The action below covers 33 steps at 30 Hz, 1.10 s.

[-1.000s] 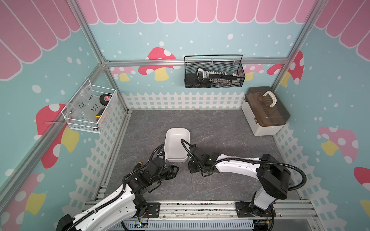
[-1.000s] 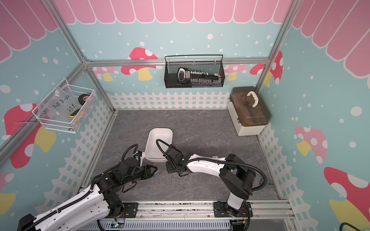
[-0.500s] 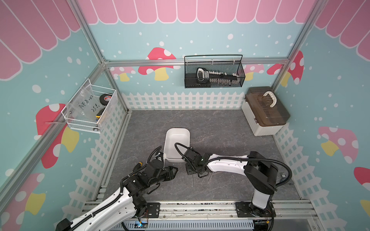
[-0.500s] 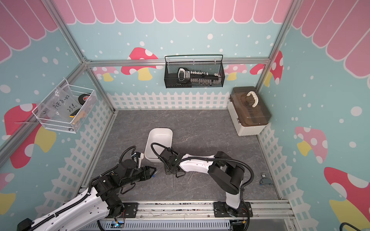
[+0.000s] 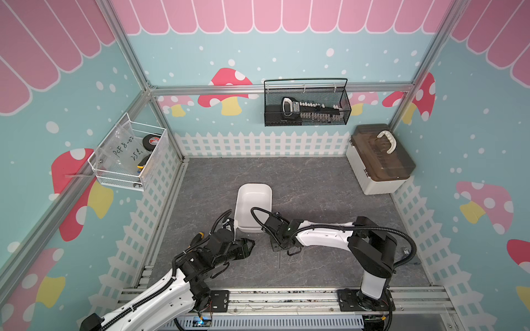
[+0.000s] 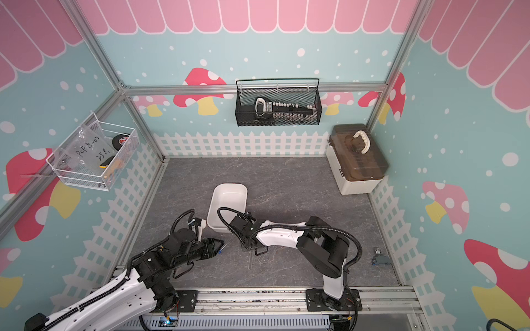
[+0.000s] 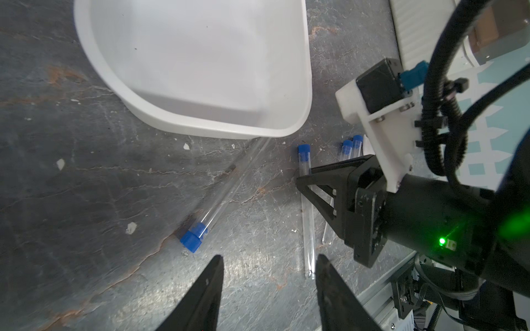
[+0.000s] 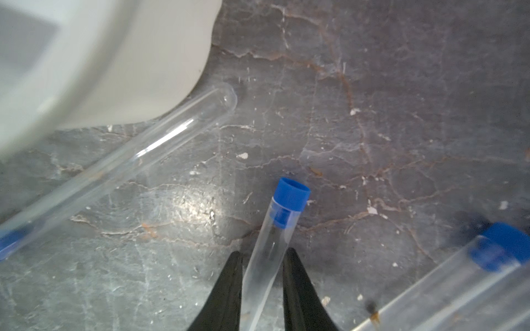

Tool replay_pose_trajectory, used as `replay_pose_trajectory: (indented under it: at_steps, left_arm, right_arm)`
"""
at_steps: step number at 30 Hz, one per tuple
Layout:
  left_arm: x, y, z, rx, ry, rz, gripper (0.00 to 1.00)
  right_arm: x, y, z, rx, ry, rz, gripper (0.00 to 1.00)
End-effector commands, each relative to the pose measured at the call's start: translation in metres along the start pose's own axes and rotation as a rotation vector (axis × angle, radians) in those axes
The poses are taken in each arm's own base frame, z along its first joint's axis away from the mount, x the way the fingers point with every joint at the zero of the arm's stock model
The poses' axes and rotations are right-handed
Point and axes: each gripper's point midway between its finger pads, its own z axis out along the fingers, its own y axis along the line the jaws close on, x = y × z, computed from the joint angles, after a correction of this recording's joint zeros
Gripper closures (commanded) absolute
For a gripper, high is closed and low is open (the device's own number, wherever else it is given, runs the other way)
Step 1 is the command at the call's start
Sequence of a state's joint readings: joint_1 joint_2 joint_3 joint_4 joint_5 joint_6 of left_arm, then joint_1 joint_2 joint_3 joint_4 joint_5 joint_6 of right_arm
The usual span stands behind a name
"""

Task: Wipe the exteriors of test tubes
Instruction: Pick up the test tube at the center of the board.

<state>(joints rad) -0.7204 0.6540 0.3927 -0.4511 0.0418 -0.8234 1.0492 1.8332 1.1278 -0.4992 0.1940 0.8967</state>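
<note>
Several clear test tubes with blue caps lie on the grey floor near the white tray (image 7: 301, 86). One test tube (image 8: 275, 238) sits between the fingers of my right gripper (image 8: 262, 258), which is closing on it just below its blue cap, low over the floor (image 5: 278, 246). Another tube (image 7: 226, 195) lies slanted with its round end at the tray's edge (image 8: 160, 143). Two more capped tubes (image 8: 473, 272) lie side by side beyond that one. My left gripper (image 7: 268, 266) hovers open and holds nothing, a little short of the slanted tube's cap (image 5: 251, 246).
The tray (image 5: 253, 200) stands mid-floor just beyond both grippers. A brown-lidded box (image 5: 381, 160) sits at the back right. A black mesh basket (image 5: 307, 106) and a white wire basket (image 5: 129, 157) hang on the walls. A small grey object (image 6: 380, 258) lies at the right.
My right arm has swung a little to the left and its jaws have narrowed around the tube. The left gripper has stayed open and nearly still.
</note>
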Motion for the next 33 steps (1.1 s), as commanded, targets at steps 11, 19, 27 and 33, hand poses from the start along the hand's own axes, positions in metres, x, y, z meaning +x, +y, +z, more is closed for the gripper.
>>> replay_pose_trajectory:
  at_steps: [11, 19, 27, 33]
  left_arm:
    - [0.002, -0.006, 0.005, 0.033, 0.02, 0.014, 0.46]
    - [-0.002, -0.026, 0.0, 0.148, -0.005, 0.045, 0.4]
    - [-0.007, -0.08, -0.012, 0.46, -0.037, 0.099, 0.33]
    - [-0.014, -0.131, -0.026, 0.699, -0.03, 0.177, 0.26]
  right_arm:
    - [0.006, 0.003, 0.005, -0.018, 0.017, 0.042, 0.9]
    - [-0.032, 0.014, -0.04, -0.286, -0.109, 0.168, 0.91]
    - [-0.075, -0.011, -0.112, -0.571, -0.298, 0.272, 0.91]
    - [-0.107, -0.021, -0.174, -0.818, -0.468, 0.308, 0.9]
